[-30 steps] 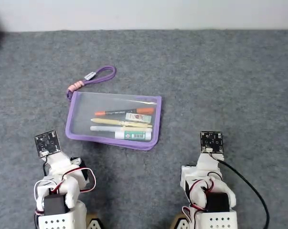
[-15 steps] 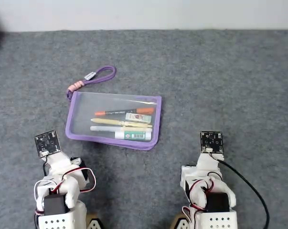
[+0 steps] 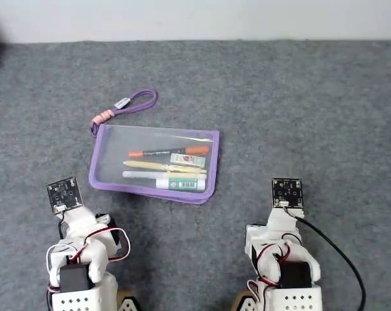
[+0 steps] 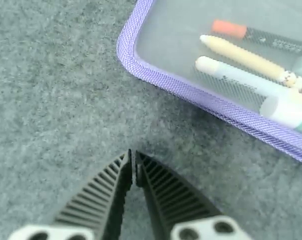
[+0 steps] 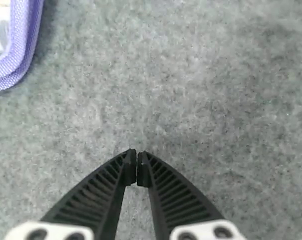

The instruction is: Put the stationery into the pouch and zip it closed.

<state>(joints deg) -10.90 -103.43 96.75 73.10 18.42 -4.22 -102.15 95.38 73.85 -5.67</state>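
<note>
Target item: pouch (image 3: 117, 148), clear w/ purple trim, flat on the grey table (image 3: 299, 103). It lies fwd of both arms, closer to the left arm (image 3: 78, 240) than the right arm (image 3: 283, 246).

Contents, all inside and approx. parallel to the long edge:
- orange-capped pen (image 3: 169, 153)
- yellow pen (image 3: 159, 166)
- white pen (image 3: 143, 175)
- white tube (image 3: 181, 184) w/ green label

A purple wrist loop (image 3: 133, 103) runs off the pouch's far left corner. Zip position: cannot tell.

The left claw (image 4: 133, 167) has its fingers together, tips touching, nothing between. It sits over bare table, near the pouch's near left corner (image 4: 128, 50), no contact.

The right claw (image 5: 136, 167) has its fingers together, nothing between. It is over bare table. The pouch's near right corner (image 5: 15, 45) lies fwd and to the left of it, well apart.
</note>
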